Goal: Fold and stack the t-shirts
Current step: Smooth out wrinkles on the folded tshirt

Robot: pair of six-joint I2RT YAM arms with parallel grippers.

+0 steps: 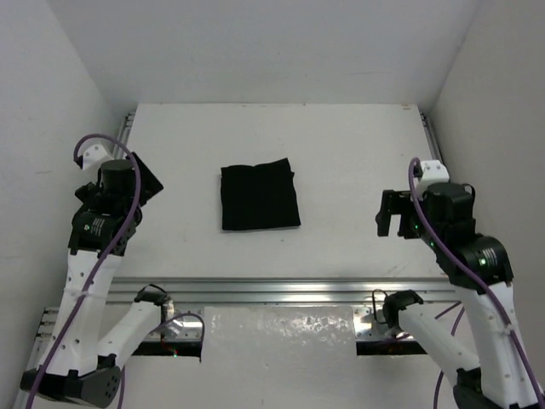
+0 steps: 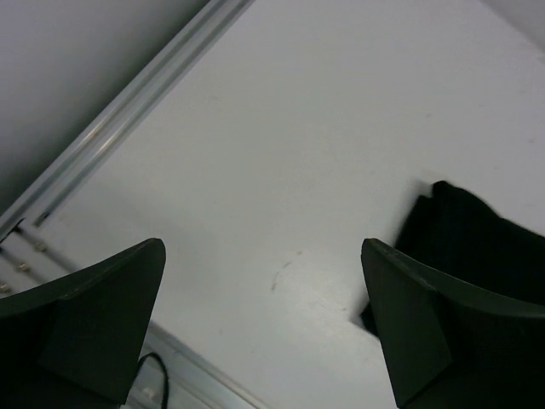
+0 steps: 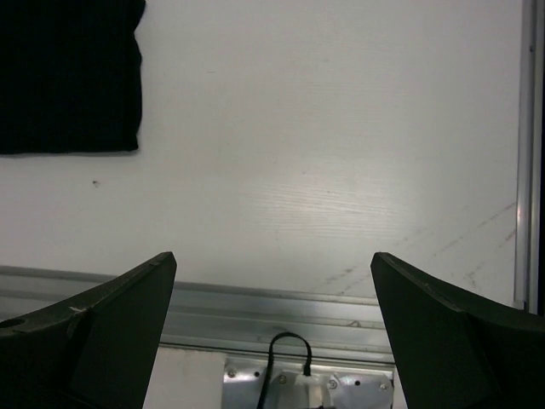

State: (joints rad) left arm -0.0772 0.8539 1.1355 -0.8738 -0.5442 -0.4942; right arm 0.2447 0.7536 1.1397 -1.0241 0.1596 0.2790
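1. The t-shirt is lying folded into a compact, roughly square packet on the table. It is sitting between the two grippers and well apart from both.
2. The left gripper is holding its fingers spread wide, with only bare table showing between them. In its wrist view a corner of the shirt is peeking out just beyond the finger on the right side.
3. The right gripper is likewise standing with fingers spread and gripping nothing. The shirt is lying well ahead of the finger on the left side of its view and off to that side.
4. The folding of this shirt is looking finished: no sleeve is sticking out and the sides are running fairly straight, though the far edge is looking slightly uneven.
5. The stacking is looking like the part left over. No second garment is showing anywhere, so I cannot tell whether more shirts are waiting.
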